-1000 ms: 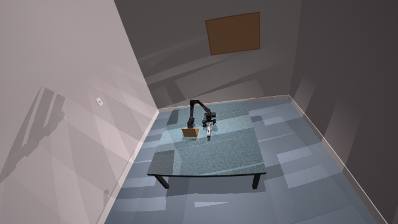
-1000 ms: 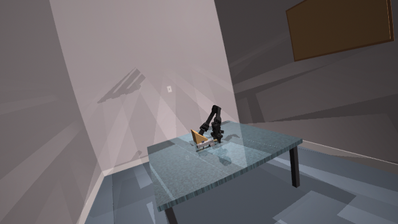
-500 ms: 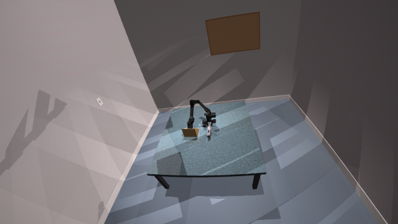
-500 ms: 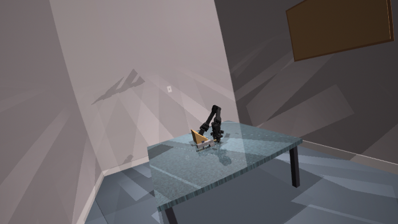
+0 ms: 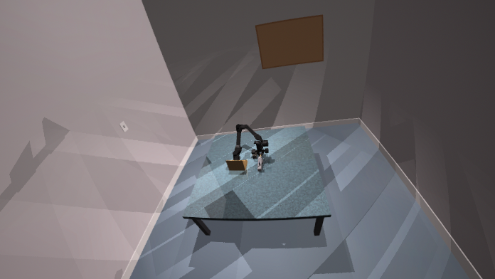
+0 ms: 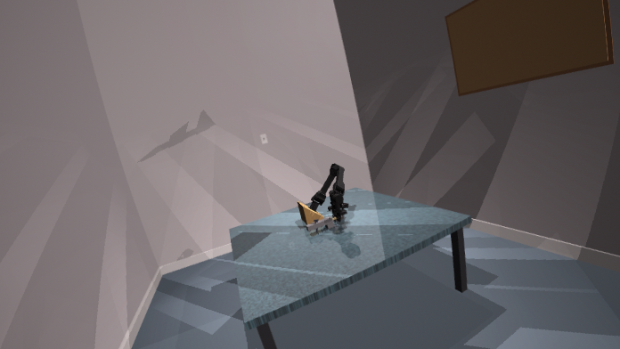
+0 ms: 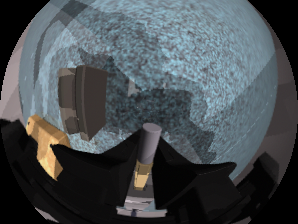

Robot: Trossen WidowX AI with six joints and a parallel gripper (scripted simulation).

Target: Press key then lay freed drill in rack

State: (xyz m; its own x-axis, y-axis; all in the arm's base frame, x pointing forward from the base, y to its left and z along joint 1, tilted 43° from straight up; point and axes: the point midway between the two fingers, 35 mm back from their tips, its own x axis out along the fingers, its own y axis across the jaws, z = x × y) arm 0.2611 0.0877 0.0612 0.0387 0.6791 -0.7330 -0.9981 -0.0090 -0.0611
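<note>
My gripper (image 5: 260, 155) (image 6: 337, 217) (image 7: 146, 133) points down over the table, its fingers shut on the drill. The drill (image 7: 149, 142) shows as a grey cylinder between the fingertips, with a brass-yellow part (image 7: 142, 176) below it in the wrist view. The pale grey holder (image 5: 259, 164) (image 6: 320, 224) (image 7: 142, 212) lies lengthwise beside the gripper. I cannot tell how far the drill sits in it. The key is too small to make out. A slanted orange-brown piece, apparently the rack (image 5: 236, 165) (image 6: 307, 215) (image 7: 47, 142), stands left of the holder in the top view.
The black arm (image 5: 238, 137) (image 6: 329, 180) rises behind the rack and bends over to the gripper. Its base seems to be the dark brown block (image 7: 92, 102) in the wrist view. All stand on the blue speckled table (image 5: 284, 192) (image 6: 285, 276). Shadows cross the table.
</note>
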